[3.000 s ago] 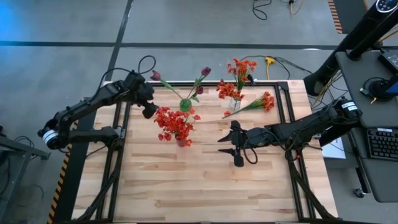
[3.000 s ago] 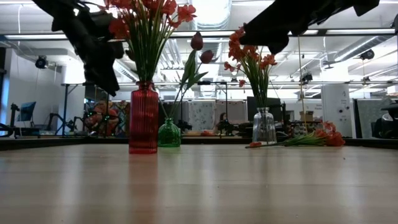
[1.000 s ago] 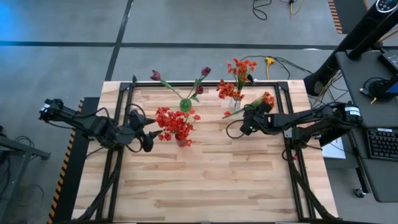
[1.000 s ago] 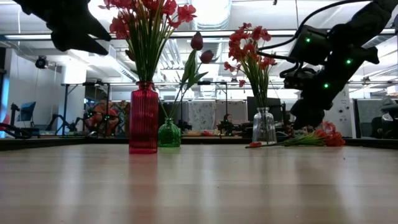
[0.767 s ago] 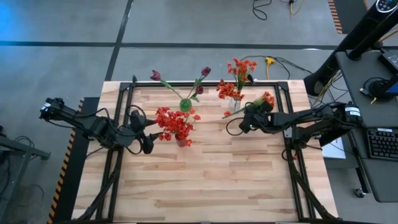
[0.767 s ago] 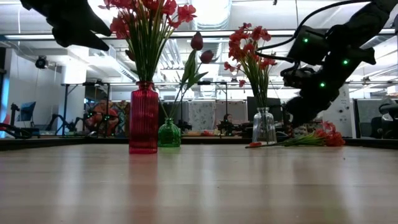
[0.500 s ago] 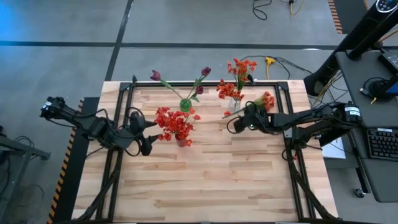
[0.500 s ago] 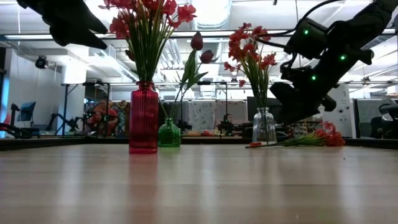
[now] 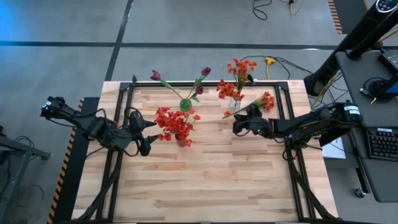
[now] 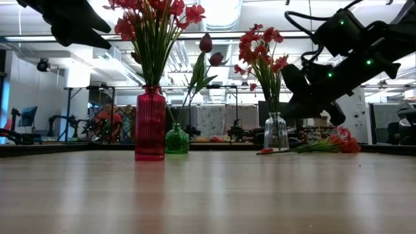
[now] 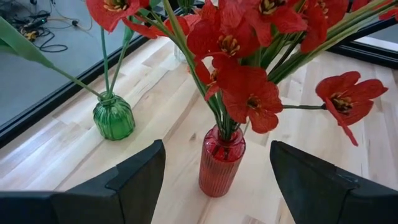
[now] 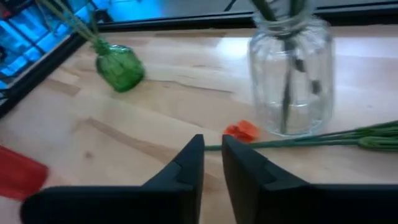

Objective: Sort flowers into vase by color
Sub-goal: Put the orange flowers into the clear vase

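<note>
Red blooms [image 9: 174, 121] stand in a red vase [image 11: 221, 160]. Purple buds [image 9: 206, 71] stand in a green vase [image 9: 185, 104]. Orange-red blooms [image 9: 239, 68] stand in a clear glass vase [image 12: 291, 74]. One loose orange-red flower [image 9: 252, 104] lies flat on the table beside the clear vase, its stem [image 12: 311, 140] running past the vase's foot. My right gripper [image 12: 212, 146] hovers above the stem's cut end, open by a narrow gap and empty. My left gripper [image 11: 217, 148] is wide open and empty, left of the red vase.
A small orange bit [image 12: 241, 129] lies at the loose stem's end. A black metal frame [image 9: 124, 112] borders the wooden table's left, far and right sides. Bare wood [image 9: 205, 180] fills the near half. A person [image 10: 106, 120] sits in the room beyond.
My right gripper has moved along the loose flower toward the table's left and a little nearer, from over its leafy part to over its cut end, and now shows lower in the low view. The flowers and vases have stayed in place.
</note>
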You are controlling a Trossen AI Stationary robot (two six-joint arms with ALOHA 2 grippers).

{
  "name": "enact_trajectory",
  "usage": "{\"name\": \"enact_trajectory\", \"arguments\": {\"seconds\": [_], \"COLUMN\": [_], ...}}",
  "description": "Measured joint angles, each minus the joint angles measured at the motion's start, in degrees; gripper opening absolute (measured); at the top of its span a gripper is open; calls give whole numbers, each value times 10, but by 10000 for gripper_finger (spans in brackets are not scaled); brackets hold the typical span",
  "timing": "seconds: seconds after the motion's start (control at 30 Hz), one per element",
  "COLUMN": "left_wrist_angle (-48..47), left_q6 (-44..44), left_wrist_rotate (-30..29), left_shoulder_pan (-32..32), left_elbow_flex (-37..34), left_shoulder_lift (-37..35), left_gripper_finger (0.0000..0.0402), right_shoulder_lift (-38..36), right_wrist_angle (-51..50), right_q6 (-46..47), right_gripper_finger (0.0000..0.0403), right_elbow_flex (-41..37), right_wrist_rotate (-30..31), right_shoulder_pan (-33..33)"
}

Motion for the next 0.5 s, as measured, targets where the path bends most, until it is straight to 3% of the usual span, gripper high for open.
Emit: {"name": "enact_trajectory", "arguments": {"seconds": [0.23, 0.5], "left_wrist_angle": [0, -2], "left_q6": [1, 0], "left_wrist_rotate": [0, -1], "left_shoulder_pan": [0, 0], "left_elbow_flex": [0, 0], "left_shoulder_lift": [0, 1], "left_gripper_finger": [272, 272], "right_shoulder_lift": [98, 203], "right_wrist_angle": [93, 90], "right_q6": [-61, -48], "right_gripper_finger": [12, 12], "right_elbow_flex": [30, 77], "right_wrist_rotate": [22, 68], "right_shoulder_pan": [15, 4]}}
